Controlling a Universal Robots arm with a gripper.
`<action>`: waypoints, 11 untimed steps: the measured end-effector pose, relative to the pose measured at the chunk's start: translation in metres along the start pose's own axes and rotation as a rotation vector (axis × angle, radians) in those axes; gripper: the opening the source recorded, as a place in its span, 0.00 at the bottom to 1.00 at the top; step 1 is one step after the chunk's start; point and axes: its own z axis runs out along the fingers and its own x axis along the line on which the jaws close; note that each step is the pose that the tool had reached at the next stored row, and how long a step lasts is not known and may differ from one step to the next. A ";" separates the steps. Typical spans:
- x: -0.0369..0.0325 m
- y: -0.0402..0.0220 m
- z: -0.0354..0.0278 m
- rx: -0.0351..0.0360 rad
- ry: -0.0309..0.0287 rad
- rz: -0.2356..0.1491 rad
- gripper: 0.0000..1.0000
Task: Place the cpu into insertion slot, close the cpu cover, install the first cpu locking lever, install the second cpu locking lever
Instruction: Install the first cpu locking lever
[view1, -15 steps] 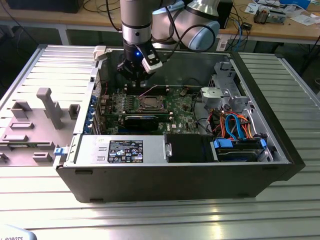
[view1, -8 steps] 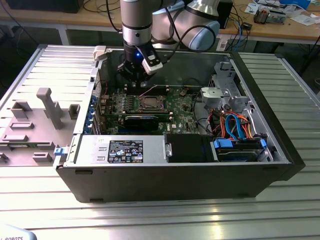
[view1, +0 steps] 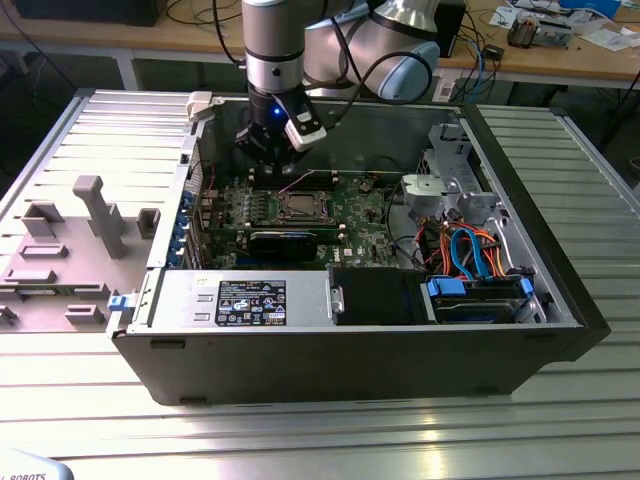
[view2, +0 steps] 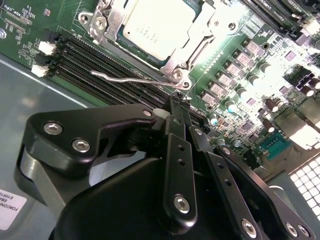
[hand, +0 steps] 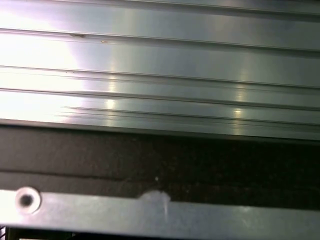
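An open computer case (view1: 300, 350) lies on a ribbed metal bench (view1: 330, 430), and the arm reaches down into it from the far side. In the exterior view the gripper (view1: 268, 145) hangs over the far edge of the green circuit board (view1: 350, 215), just beyond the insertion slot (view1: 299, 207), which sits near the middle of the board. In the second wrist view the cpu (view2: 159, 24) lies seated in the slot, its pale metal top showing through the square window of the cpu cover (view2: 199, 36), which lies flat over it. A thin silvery locking lever (view2: 131, 79) stands raised from the corner of the socket, its free end out over the long black memory slots (view2: 95, 62). The gripper's jaws stand close together with nothing between them, their tips right next to the lever's screw end; whether they touch it I cannot tell. The first wrist view faces ribbed metal (hand: 160, 65) and a dark edge of the case (hand: 160, 160).
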 end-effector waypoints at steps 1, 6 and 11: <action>-0.0001 0.0000 0.0001 0.0000 -0.0001 0.000 0.11; -0.0002 0.0000 0.0009 0.0000 -0.0001 0.000 0.11; -0.0003 -0.0001 0.0017 0.0000 -0.0001 0.000 0.11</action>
